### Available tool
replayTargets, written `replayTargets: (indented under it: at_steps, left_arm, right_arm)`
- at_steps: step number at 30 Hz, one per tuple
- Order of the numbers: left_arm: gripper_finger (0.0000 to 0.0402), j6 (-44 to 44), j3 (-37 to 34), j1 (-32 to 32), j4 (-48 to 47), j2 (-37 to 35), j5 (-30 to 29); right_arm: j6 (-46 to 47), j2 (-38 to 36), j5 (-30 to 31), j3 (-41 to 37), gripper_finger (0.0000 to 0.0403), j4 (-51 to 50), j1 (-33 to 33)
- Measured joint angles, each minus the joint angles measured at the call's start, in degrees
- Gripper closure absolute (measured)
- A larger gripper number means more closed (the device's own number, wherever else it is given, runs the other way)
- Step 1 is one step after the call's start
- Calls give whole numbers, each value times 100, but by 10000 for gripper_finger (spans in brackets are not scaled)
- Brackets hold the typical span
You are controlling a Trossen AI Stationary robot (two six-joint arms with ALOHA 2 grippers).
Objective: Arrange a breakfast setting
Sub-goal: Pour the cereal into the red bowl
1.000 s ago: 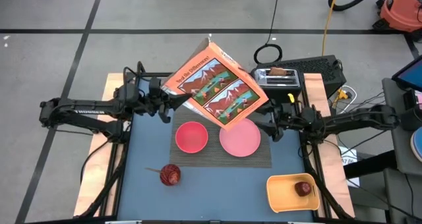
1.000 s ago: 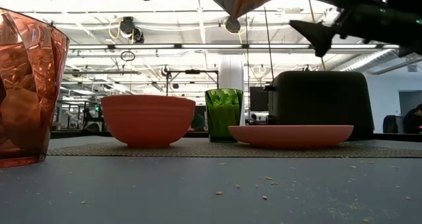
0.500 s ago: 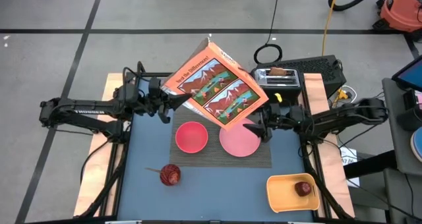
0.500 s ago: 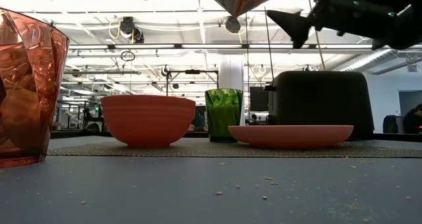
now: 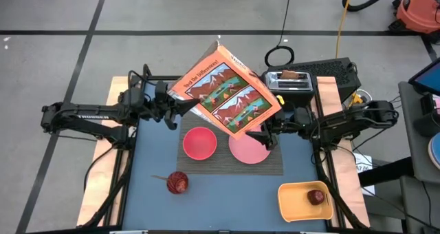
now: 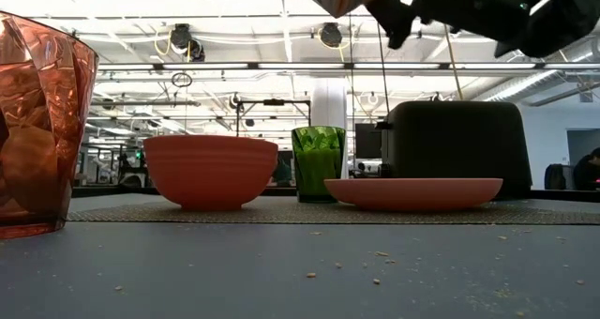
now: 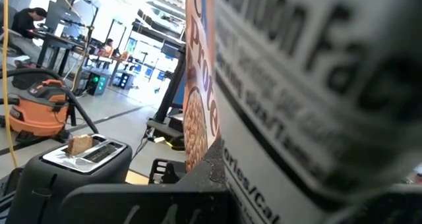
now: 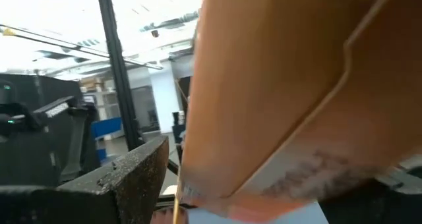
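Right gripper (image 5: 267,134) moved in under cereal box (image 5: 223,89) | fingers spread

Left arm reached in from the left edge of the high view, its gripper (image 5: 180,107) clamped tight on a lifted box's left corner, raised off the table. Right arm stretched in from the right, its gripper (image 5: 265,133) spread wide at centre-right, raised too.

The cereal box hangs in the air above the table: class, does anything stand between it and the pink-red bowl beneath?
Nothing visible does. The cereal box, shut in the left hand, hangs tilted above the pink-red bowl. The right hand, open, is at the box's lower corner, over the pink plate.
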Motion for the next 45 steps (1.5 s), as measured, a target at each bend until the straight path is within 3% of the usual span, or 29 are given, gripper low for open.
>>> replayTargets:
  at_steps: [9,20,31,45]
  left_arm:
    - [398,81,0,2,17,-13,-7]
    - [381,107,7,4,-94,-13,-10]
    - [366,358,7,4,-291,-11,-6]
    - [252,671,7,16,-1102,-74,-5]
  right_arm:
    - [-3,165,31,218,90,1,-2]
    - [-3,163,40,218,189,-38,-2]
    - [-3,163,33,218,192,-91,-2]
    - [-295,-245,7,216,194,-880,-2]
